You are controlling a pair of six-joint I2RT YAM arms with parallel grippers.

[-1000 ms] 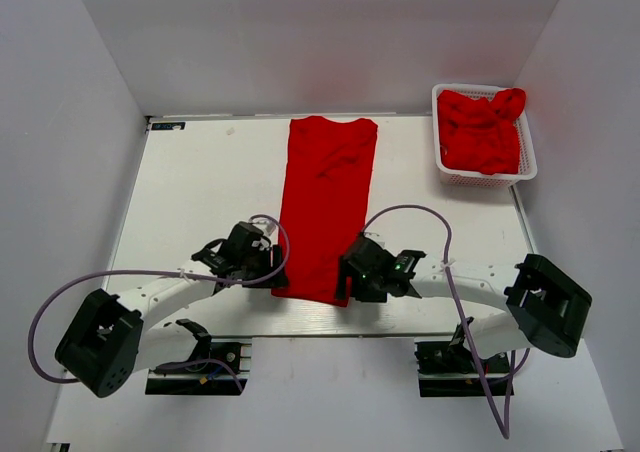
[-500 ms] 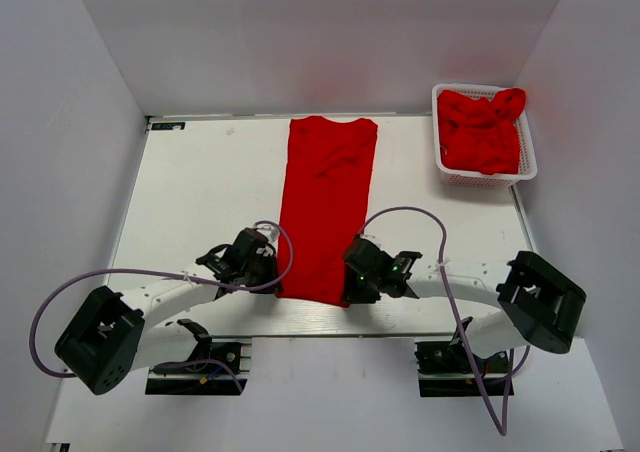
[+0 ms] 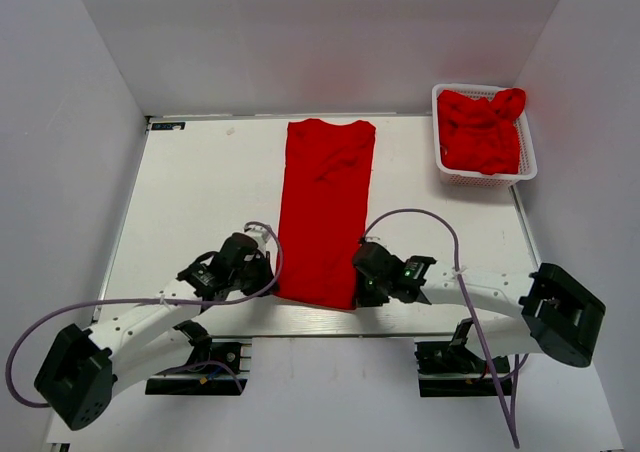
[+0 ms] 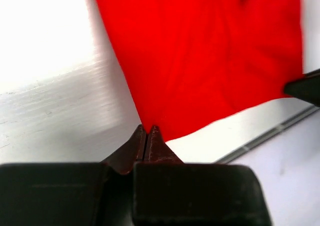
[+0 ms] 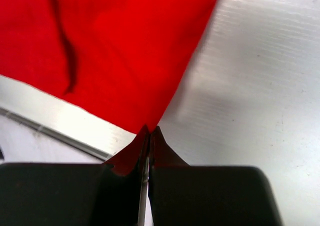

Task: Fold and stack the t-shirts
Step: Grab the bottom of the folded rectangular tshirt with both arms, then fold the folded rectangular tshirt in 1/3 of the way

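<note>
Early on, by the look of it. One shirt lies flat mid-table as a long narrow strip, sides folded in, collar end far, hem end at the near edge. Left gripper sits at the near-left hem corner, right gripper at the near-right one. In both wrist views the jaws are pressed together with the red corner right at the tips, so each looks to be pinching its hem corner. Whether the cloth is lifted off the table, can't tell. Other shirts are a crumpled heap in the basket at far right, well apart. Done: lengthwise folds on shirt one. Left: fold hem toward collar, likely the next step, then set it down as the stack base and repeat for the basket shirts. No stack yet.
</note>
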